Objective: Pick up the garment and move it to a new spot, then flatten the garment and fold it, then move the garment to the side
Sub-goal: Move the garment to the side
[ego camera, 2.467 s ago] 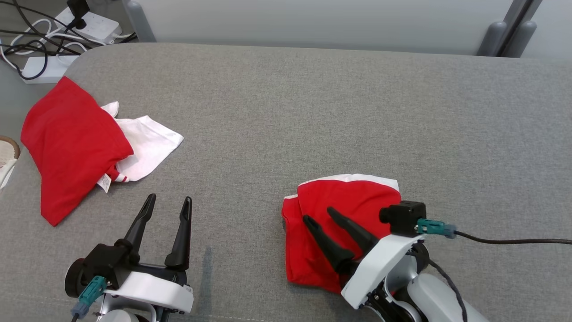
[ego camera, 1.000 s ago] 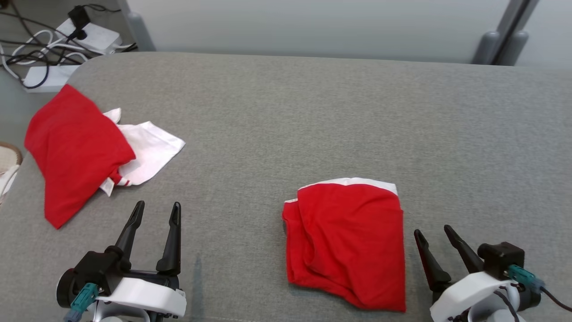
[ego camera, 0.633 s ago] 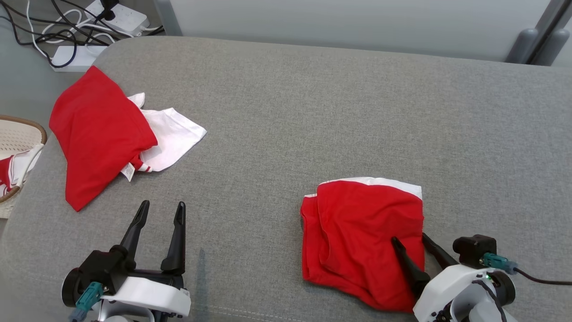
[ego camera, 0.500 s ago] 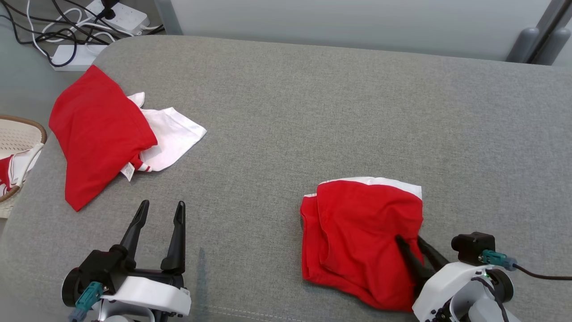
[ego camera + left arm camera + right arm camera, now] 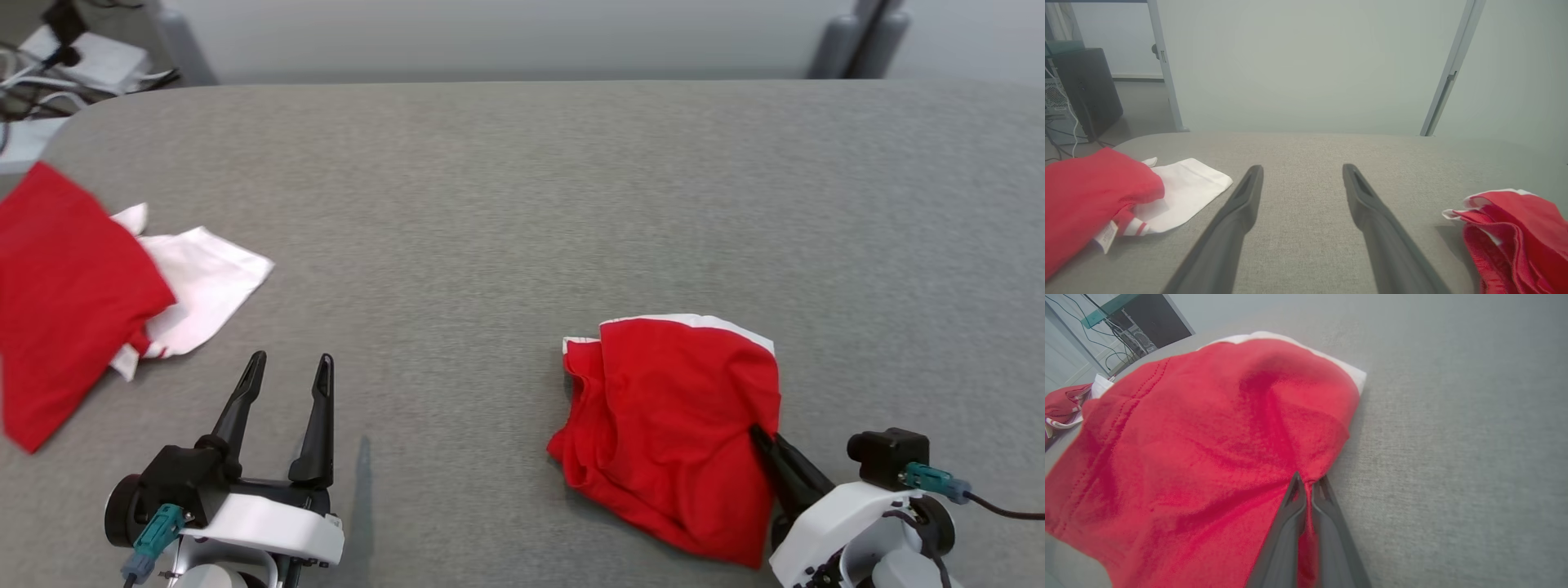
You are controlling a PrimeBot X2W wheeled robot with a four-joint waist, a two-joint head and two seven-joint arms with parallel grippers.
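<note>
After just clamping right gripper tight on the folded red garment at lower right, looks ready for the sideways move, leaving left gripper spread wide, lower left.

Red garment with white edge — grey woven surface, other clothes red and white

garment: cloth, matt, soft | surface: woven cloth, rough, matt | left tool, right tool: dark plastic, matt, smooth | left wrist shell: plastic, glossy
</note>
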